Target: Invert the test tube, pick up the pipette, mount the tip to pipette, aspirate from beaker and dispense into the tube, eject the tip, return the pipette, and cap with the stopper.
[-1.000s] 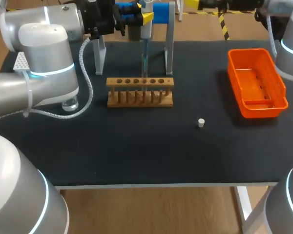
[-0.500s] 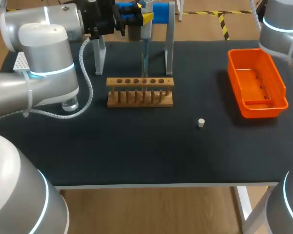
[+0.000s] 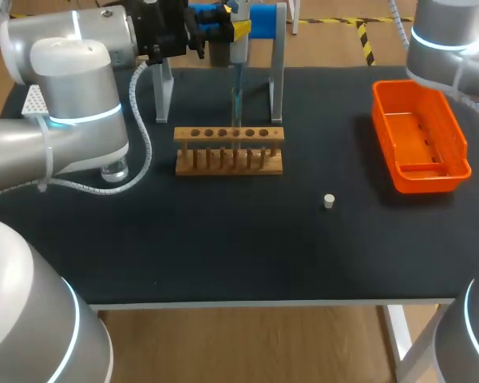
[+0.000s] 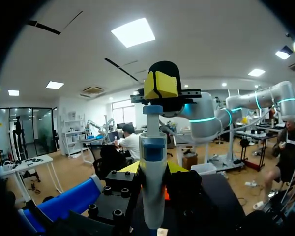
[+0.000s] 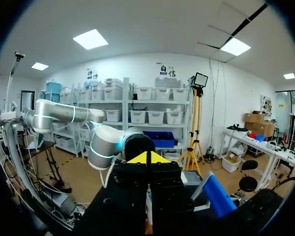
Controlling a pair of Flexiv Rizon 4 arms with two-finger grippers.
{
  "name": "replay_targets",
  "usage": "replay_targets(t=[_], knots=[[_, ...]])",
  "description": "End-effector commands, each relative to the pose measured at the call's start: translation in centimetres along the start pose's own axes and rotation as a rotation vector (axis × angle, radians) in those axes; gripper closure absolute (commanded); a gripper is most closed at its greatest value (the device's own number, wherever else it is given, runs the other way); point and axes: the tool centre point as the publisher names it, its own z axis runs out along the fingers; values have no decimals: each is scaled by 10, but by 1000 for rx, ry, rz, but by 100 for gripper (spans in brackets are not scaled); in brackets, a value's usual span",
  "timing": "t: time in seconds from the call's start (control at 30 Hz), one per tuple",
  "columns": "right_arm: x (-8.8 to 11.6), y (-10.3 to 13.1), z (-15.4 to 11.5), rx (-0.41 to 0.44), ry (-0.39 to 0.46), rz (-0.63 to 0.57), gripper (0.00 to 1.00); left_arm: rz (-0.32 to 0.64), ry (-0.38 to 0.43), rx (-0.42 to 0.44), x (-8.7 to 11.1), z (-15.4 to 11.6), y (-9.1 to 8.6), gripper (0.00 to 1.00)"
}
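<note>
My left gripper is shut on the pipette at the table's back, beside the pipette stand. The pipette's thin tip points down over the wooden tube rack. In the left wrist view the pipette stands upright between my left gripper's fingers. My right gripper shows beyond the pipette's top with its yellow tips together. In its own view, my right gripper is shut on nothing. The white stopper lies on the mat, right of the rack.
An orange bin sits at the right. A glass beaker is half hidden under my left arm. A white tip box is at the far left. My right arm shows at the back right corner.
My right arm has swung leftward along the back right corner of the head view. The left arm, pipette, rack and stopper have stayed put.
</note>
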Motion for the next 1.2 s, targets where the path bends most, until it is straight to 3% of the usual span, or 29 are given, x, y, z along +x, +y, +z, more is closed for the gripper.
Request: replay_targets(t=[0.03, 1.2], knots=[[0, -2, 5, -1, 7, 0, 100, 1, -2, 2, 0, 0, 0, 100], [1, -20, 23, 29, 34, 9, 100, 1, -2, 2, 0, 0, 0, 100]])
